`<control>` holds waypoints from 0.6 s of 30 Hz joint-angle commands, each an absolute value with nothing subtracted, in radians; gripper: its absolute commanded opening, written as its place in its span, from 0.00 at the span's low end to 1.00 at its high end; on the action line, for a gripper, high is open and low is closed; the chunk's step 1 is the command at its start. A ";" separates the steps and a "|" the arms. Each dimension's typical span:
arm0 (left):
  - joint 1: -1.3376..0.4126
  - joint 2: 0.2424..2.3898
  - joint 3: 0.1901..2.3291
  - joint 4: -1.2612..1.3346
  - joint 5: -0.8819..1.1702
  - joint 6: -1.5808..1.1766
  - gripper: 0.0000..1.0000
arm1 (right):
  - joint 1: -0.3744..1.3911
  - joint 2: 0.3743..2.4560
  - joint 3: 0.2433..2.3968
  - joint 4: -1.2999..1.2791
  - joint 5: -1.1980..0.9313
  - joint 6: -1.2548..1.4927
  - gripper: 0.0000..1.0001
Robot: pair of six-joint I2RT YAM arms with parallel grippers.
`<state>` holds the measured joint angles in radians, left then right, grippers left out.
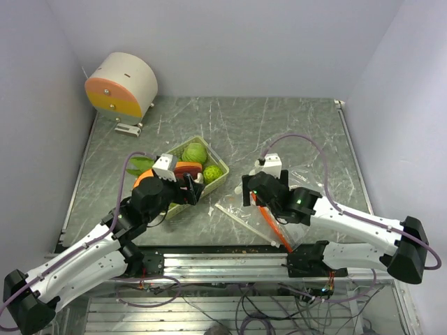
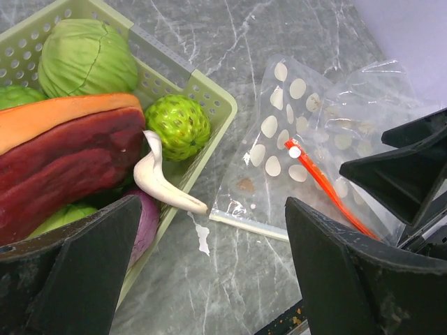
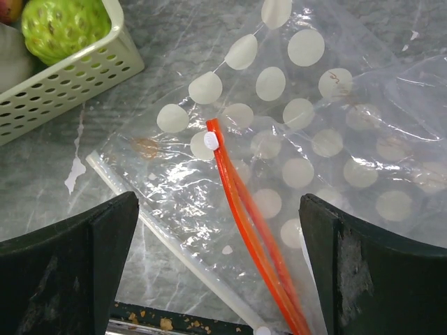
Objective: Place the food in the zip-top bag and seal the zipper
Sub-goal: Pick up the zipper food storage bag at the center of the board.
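Left hand (image 2: 213, 230) and right hand (image 3: 218, 209) are spread, empty. The bag (image 3: 335, 160) under the right hand lies flat; food (image 2: 70, 160) may shove it aside.

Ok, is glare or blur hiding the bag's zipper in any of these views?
Right wrist: zipper sharp, only small glints on the crinkled bag. Left wrist: zipper crisp too, with the dark fingers slightly soft along the bottom. Top external: even light and soft shadows, but the clear bag nearly vanishes against the marbled table.
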<state>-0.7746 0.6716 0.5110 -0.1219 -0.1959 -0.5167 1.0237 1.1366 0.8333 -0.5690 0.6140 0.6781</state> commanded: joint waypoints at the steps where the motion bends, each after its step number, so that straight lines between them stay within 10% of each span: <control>1: -0.768 0.657 0.536 -0.131 -0.208 -0.522 0.95 | 1.020 1.078 0.810 -0.544 0.623 0.676 1.00; 18: -0.767 0.655 0.532 -0.134 -0.216 -0.532 0.95 | 1.023 1.079 0.739 -0.536 0.557 0.635 1.00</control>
<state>-0.7746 0.6621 0.5110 -0.1261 -0.1993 -0.5209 1.0222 1.0061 0.7441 -0.5255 0.5812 0.6361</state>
